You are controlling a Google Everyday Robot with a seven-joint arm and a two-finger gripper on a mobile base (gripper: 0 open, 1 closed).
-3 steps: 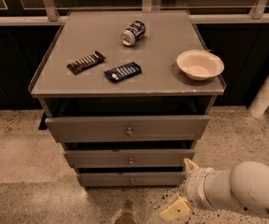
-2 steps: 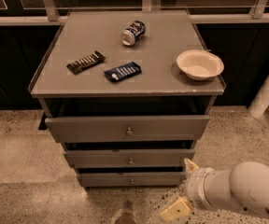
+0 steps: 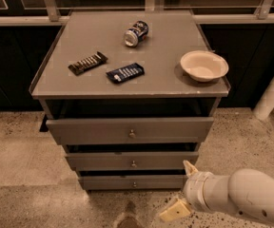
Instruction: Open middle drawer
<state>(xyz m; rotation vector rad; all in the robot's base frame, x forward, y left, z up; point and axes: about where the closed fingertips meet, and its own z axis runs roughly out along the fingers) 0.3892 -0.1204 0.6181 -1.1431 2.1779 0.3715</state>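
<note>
- While speckled floor point(image 3: 18, 151) is surrounding the cabinet point(image 3: 80, 37), a can point(image 3: 136, 33) and a bowl point(image 3: 204, 66) are resting on top.
- Gripper point(image 3: 182, 189) is hovering unclenched below-right of the middle drawer point(image 3: 103, 161).

Matt middle drawer point(image 3: 132, 161); smooth plastic pincer point(image 3: 182, 189) lower right.

Middle drawer point(image 3: 103, 161): grey front, one round knob point(image 3: 133, 164).
Cabinet top point(image 3: 165, 56): tipped can point(image 3: 136, 33), brown snack bar point(image 3: 87, 63), blue snack bar point(image 3: 124, 72), white bowl point(image 3: 204, 65).
Gripper point(image 3: 182, 190): lower right, near the drawer's right end, fingers spread, holding nothing.
</note>
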